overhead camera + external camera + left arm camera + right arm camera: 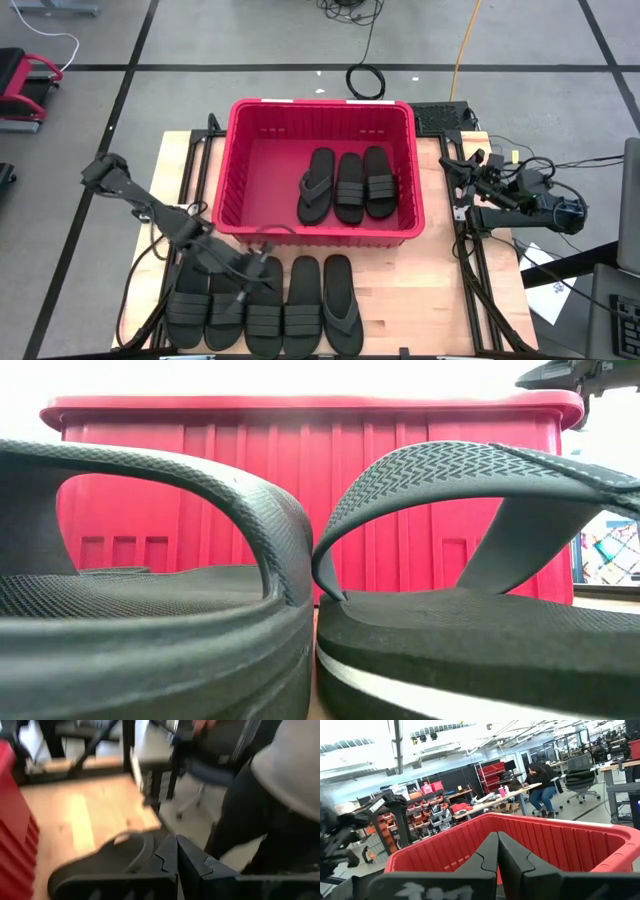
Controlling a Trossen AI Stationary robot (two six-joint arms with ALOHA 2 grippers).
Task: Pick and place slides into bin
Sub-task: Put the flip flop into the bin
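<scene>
Wooden bench (420, 290) carries our red bin (232, 190), holding three slides (348, 185) side by side. Five more slides (262, 300) lie in a row just in front of it. Our left tool (240, 272) hovers over that row, fingers pressed together, empty. Our right tool (468, 176) waits beside the bin, likewise closed
</scene>
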